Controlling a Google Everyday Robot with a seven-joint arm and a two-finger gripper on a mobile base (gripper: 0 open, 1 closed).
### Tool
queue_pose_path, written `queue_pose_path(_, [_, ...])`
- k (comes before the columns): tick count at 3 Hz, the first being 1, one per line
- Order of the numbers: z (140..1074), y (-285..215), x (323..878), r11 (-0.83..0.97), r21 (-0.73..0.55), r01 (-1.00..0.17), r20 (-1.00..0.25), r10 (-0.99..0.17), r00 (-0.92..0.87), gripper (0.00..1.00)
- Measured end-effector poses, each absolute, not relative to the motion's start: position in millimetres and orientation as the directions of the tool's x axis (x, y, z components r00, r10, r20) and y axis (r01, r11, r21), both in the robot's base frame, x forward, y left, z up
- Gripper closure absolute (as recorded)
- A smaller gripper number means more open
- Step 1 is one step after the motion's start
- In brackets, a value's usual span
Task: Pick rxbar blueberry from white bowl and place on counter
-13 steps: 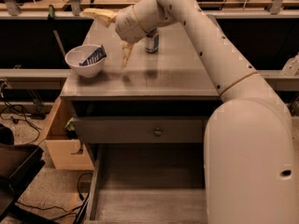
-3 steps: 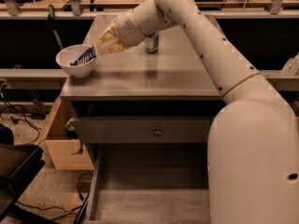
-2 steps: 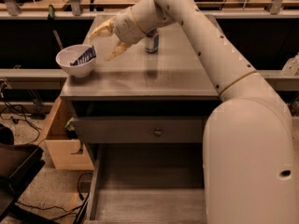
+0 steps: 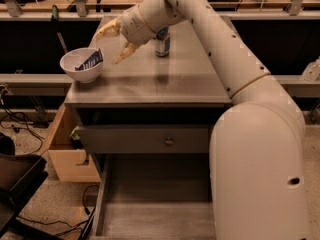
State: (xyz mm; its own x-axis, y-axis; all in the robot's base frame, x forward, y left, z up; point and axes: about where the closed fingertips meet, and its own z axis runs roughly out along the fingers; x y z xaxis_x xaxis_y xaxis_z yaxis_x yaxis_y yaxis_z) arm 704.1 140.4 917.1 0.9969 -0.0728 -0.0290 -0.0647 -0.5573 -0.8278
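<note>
Just one rxbar blueberry (image 4: 90,60) in one white bowl (image 4: 83,75), jaws half open alongside, one can (image 4: 161,43)

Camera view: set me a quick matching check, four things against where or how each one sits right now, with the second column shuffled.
1. rxbar blueberry
2. white bowl
3. drink can
4. gripper

A. on the counter, near its edge at picture left
B. leaning inside the bowl
C. open, in the air beside the bowl
D. upright toward the back, partly behind the arm

Pairs: 1-B, 2-A, 3-D, 4-C.
</note>
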Motion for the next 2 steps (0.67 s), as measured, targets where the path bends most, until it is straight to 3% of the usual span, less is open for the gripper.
queue_pose_path(1, [918.3, 140.8, 705.5, -0.565, -0.823, -0.058, -0.024, -0.067, 0.997, 0.57])
queue_pose_path(2, [917.3, 141.7, 705.6, -0.566, -0.823, -0.058, -0.026, -0.065, 0.998, 0.56])
